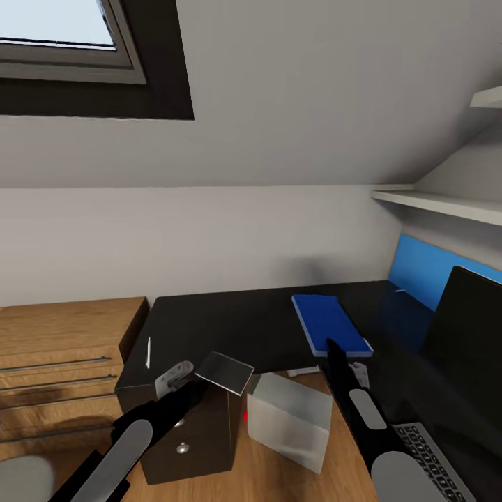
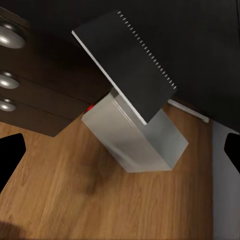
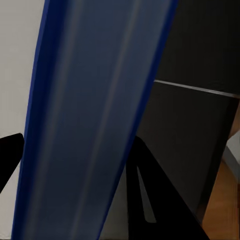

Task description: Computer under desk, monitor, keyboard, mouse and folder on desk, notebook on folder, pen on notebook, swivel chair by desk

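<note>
the black drawers (image 1: 183, 446) under the counter (image 1: 230, 328) are sitting closed, their round knobs (image 2: 11, 36) facing out, so their contents cannot be told. the light wooden drawer unit (image 1: 63, 362) beside the counter is closed too. the computer (image 1: 289, 422) is standing on the wooden floor (image 2: 75, 200) just beside the black drawers, at the counter's edge, its red light (image 1: 245, 417) showing on the side toward them.

the left tool (image 1: 189, 385) is open and empty, and the notebook (image 1: 224, 373) is lying at the counter's front edge, jutting out over it, above the drawers and the computer. in the left wrist view the notebook (image 2: 127, 62) is lying clear of the computer (image 2: 137, 140), one corner pointing down toward it. the left arm is reaching forward and up from low at the robot's left.

the folder (image 1: 329, 324) is lying along the glossy top toward the robot's right, and the right tool (image 1: 335, 346) is sitting at its near end. in the right wrist view the folder (image 3: 90, 120) is running between the dark fingers (image 3: 150, 195), which are closed on it. the right arm is stretching straight ahead from the lower right.

the pen (image 1: 148, 352) is lying on the counter near its left edge, well apart from the folder and just beyond the left tool. the monitor (image 1: 470, 335) is standing at the far right, with the keyboard (image 1: 436, 457) in front of it near the right forearm.
</note>
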Tool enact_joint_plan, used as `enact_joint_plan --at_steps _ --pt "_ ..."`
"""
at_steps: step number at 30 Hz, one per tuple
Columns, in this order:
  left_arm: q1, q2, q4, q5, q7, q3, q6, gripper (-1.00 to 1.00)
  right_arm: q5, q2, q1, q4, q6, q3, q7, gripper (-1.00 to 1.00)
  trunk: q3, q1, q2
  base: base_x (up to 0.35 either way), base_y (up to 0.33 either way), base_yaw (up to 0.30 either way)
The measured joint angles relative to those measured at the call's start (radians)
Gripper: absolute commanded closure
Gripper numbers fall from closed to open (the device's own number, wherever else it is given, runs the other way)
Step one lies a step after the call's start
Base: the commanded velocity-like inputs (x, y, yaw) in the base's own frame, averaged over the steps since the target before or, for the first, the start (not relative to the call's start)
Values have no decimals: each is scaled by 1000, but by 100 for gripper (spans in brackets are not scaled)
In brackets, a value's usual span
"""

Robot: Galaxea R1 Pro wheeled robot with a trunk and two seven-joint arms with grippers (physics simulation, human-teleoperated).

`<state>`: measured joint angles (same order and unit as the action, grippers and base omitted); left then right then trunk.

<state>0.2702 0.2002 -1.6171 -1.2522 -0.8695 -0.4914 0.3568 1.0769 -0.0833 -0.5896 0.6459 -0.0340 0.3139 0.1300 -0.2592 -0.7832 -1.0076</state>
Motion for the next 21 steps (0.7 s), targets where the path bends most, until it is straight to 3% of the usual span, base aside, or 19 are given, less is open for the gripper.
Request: enact_joint_plan --at_steps 3,14,21 --pt "0 0 0 0 0 0 0 -100 0 1 0 0 6 -15 0 100 -9 -12 -21 0 0 0" --pt "0 -1 0 0 0 -1 0 -100 0 4 0 -6 10 -15 -9 100 -44 -54 -98 0 0 0" --pt "0 -2 0 0 0 -1 0 -100 1 22 0 -10 45 -12 -89 100 -66 -81 -147 0 0 0"
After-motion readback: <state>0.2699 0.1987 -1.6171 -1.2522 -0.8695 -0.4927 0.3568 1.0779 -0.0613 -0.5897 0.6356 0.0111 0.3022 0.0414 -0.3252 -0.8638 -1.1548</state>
